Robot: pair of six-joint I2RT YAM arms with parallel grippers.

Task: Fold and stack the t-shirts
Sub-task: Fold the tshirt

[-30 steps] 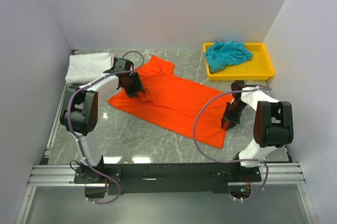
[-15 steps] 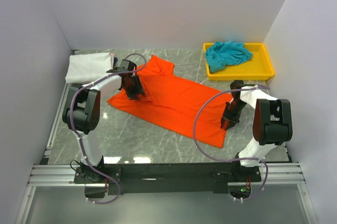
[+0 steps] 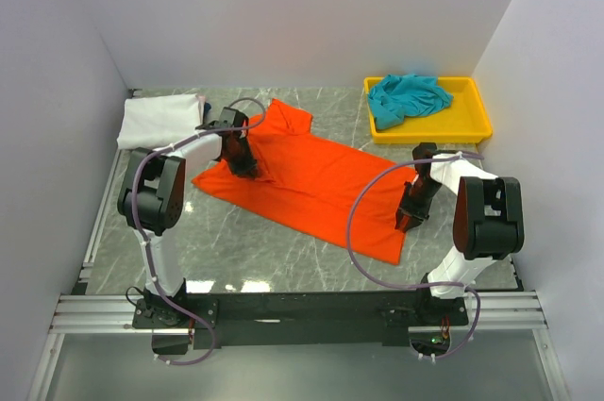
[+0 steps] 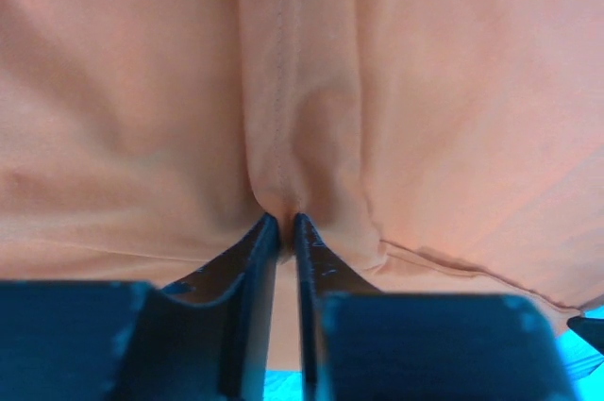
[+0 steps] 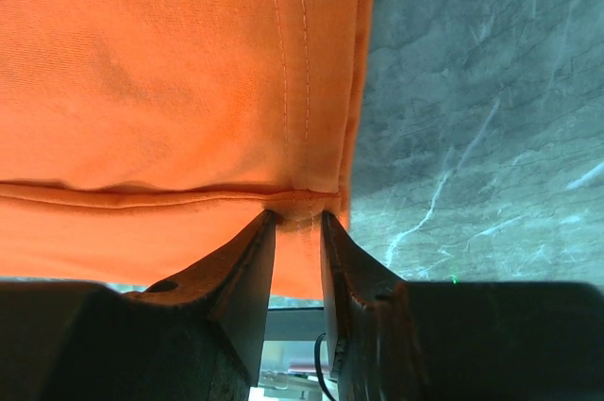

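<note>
L gripper (image 4: 283,224), jaws nearly closed, pinches only a thin ridge of the orange t-shirt (image 3: 311,184), spread flat on the table (image 3: 274,250); could slip out on lift. R gripper (image 5: 297,217) nips the hem corner, narrow bite; uneven pull prob skews fold.

Top cam sits high behind the arm bases, looking down over the whole marble surface (image 3: 283,250). Both wrist cams are jammed right up close, peering along the left fingers (image 4: 247,274) and right fingers (image 5: 236,278). All three share the orange-red t-shirt (image 3: 311,184); the right one catches marble too.
</note>
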